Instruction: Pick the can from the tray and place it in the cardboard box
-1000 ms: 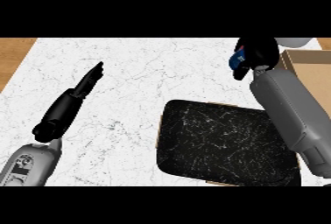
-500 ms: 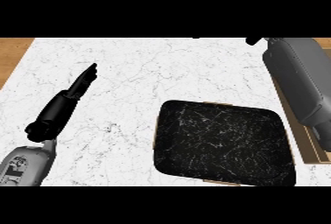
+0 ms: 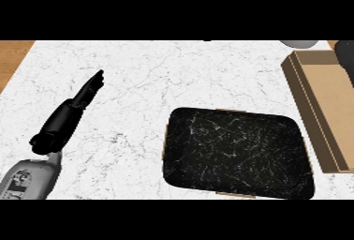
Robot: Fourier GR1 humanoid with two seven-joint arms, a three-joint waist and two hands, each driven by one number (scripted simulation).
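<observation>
**Tray cleared; can out of sight near box**

Head view, items as found:

- Tray (image 3: 239, 154): dark, marbled, on the counter (image 3: 173, 70) at centre right. Nothing lies in it.
- Can: not visible anywhere. A second ago the right hand held it above the tray's far right corner, beside the box; half a second ago that hand was at the top edge. Where the can is now cannot be told.
- Box (image 3: 321, 101): tan cardboard, along the right edge, just beside the tray. The arm that covered it has withdrawn, so its near part is exposed; no can shows in that part.
- Right hand: only a dark sliver (image 3: 348, 61) at the right edge, over the box, may belong to it. Its fingers cannot be told.
- Left hand (image 3: 86, 93): at left, well apart from the tray, fingers straight and pressed together, holding nothing, placed as before.
- Pale round object (image 3: 298, 44): at the top edge, partly cut off, unidentified.

Assessment: pick done; placement likely under way or just finished, unconfirmed.

Writing: none legible; a small mark on the left forearm (image 3: 24, 180) cannot be read.
</observation>
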